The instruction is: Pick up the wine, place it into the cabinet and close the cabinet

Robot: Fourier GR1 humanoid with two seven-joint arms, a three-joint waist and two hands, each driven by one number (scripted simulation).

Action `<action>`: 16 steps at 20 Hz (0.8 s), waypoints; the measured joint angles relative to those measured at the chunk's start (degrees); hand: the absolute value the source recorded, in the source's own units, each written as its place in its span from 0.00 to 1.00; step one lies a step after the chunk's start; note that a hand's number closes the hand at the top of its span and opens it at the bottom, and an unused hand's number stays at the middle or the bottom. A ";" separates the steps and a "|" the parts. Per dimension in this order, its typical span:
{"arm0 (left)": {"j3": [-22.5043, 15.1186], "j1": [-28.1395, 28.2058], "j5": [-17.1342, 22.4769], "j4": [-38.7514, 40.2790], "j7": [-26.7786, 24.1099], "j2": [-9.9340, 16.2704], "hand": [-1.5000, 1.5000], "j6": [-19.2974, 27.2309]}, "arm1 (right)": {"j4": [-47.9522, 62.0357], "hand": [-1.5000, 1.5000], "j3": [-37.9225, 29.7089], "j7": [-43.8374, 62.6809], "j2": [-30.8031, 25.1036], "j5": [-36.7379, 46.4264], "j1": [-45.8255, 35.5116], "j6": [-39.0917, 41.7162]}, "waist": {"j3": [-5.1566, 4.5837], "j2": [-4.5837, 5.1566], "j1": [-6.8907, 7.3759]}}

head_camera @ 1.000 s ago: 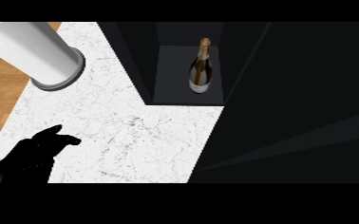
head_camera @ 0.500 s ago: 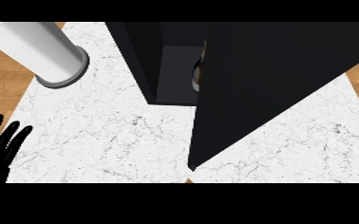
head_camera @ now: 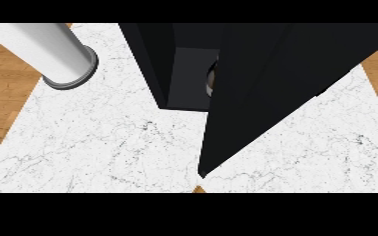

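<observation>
The black cabinet stands on the white marble counter. Its dark door is swung only partly closed and leaves a wide gap. Through that gap a sliver of the wine bottle shows inside the cabinet; the rest of the bottle is hidden behind the door. Neither hand shows in the head view.
A grey cylinder with a dark rim stands at the counter's far left. Wooden floor shows past the counter's left edge. Bare marble lies in front of the cabinet on both sides of the door's lower corner.
The cabinet door has swung further across the opening, hiding nearly all of the bottle. The left hand, seen at the lower left before, has left the view.
</observation>
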 measured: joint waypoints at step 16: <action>8.62 5.20 0.35 7.79 2.69 1.50 0.00 -9.55 | 38.20 1.00 -19.15 -8.16 8.85 -11.81 -32.07 -3.23 | 0.22 0.82 0.03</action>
